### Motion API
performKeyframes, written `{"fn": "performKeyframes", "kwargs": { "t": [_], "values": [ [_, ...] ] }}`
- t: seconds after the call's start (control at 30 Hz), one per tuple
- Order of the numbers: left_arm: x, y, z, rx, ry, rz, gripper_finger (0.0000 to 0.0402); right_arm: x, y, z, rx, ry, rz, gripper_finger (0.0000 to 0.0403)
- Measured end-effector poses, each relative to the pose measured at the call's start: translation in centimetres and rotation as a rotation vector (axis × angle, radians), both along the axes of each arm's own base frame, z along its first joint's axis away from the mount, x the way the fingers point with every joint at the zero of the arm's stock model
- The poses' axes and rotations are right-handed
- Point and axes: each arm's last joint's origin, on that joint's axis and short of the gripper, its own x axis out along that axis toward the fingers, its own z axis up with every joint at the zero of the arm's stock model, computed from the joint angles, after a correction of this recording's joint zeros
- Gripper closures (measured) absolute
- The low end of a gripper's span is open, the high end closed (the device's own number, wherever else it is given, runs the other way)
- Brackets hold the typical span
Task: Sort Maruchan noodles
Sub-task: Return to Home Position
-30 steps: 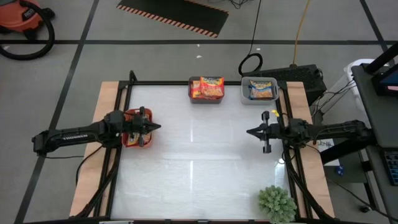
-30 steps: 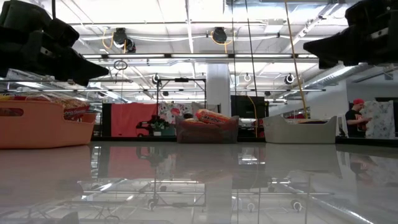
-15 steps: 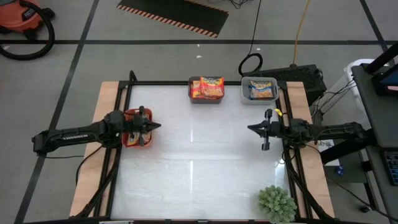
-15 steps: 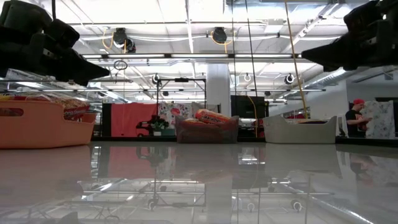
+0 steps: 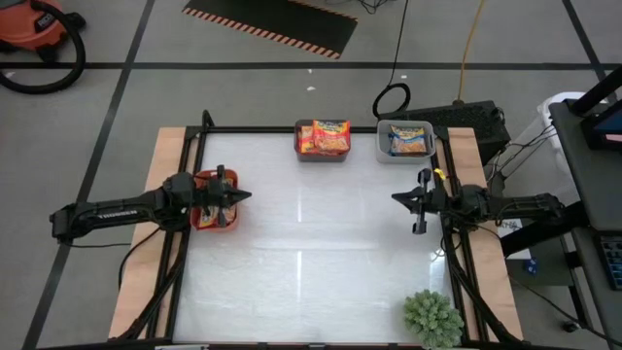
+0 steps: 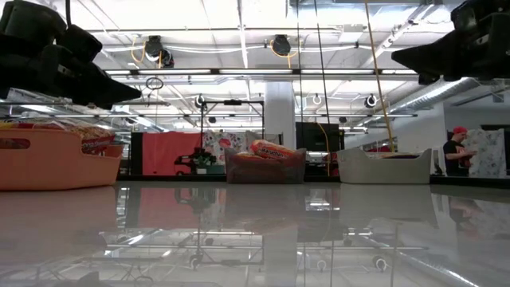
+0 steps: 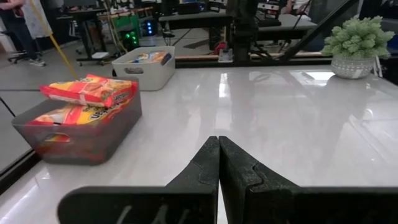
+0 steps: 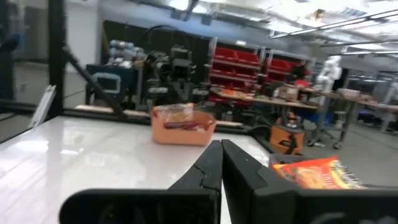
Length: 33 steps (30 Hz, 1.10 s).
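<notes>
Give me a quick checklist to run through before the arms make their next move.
1. The left gripper shut and empty: ok.
2. The right gripper shut and empty: ok.
3. No orange-yellow plastic ramen packets loose on the glossy white tabletop: ok.
4. Packets inside the orange plastic bin, dark grey plastic bin and white plastic bin: ok.
5. Left gripper above the orange bin's rim: ok.
6. Every packet in its matching bin: cannot tell.
</notes>
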Motion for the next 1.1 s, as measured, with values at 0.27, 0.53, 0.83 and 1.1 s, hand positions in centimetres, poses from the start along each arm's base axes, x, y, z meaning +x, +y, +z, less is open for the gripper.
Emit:
{"fn": "performKeyframes", "kwargs": {
  "t": [0.27, 0.53, 0.83, 1.1],
  "values": [
    [0.0, 0.0, 0.0, -0.003, -0.005, 0.0, 0.0398, -0.2, -0.1, -0.2, 0.035, 0.01, -0.037, 0.0403],
    [0.0, 0.0, 0.1, 0.003, -0.012, -0.002, 0.0398, -0.1, 0.1, -0.9, 0.085, 0.072, 0.045, 0.0403],
    [0.0, 0.0, 0.5, 0.014, -0.046, -0.002, 0.0398, -0.1, 0.5, -1.2, 0.132, 0.107, 0.189, 0.0403],
    [0.0, 0.0, 0.5, -0.005, -0.053, -0.009, 0.0398, -0.1, 0.6, -1.2, 0.149, 0.112, 0.205, 0.0403]
  ]
}}
